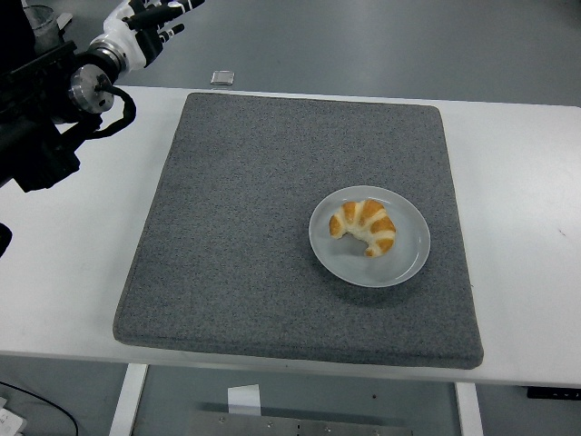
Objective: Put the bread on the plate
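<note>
A croissant-shaped bread point(363, 226), orange with white stripes, lies on a pale grey plate point(410, 259) resting right of centre on the grey mat point(245, 227). My left arm enters at the top left corner. Its white-and-black hand point(150, 20) is raised above the table's far left edge, fingers spread and holding nothing, far from the plate. The right arm is out of sight.
The grey mat covers most of the white table point(73, 245). A small pale square object point(222, 77) lies on the floor beyond the table's far edge. Bare tabletop shows at left and right of the mat.
</note>
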Controlling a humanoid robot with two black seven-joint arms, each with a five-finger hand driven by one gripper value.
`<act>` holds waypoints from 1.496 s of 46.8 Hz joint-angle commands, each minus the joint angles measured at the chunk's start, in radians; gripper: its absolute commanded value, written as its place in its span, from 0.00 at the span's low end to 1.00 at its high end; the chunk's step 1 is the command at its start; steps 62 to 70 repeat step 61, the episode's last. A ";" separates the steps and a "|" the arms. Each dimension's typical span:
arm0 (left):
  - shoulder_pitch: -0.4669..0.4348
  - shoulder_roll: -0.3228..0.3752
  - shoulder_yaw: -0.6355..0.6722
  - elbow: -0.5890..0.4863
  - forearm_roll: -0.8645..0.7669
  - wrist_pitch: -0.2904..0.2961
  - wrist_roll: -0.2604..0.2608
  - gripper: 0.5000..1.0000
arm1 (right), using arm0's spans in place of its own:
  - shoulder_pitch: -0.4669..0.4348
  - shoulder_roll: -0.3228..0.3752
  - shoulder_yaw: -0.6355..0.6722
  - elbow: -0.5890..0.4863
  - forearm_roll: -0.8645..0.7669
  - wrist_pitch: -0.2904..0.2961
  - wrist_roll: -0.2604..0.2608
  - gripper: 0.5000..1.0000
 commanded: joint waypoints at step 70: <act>0.132 0.056 -0.045 0.186 0.046 -0.264 -0.102 1.00 | -0.001 0.000 0.009 0.140 0.009 0.089 0.000 0.86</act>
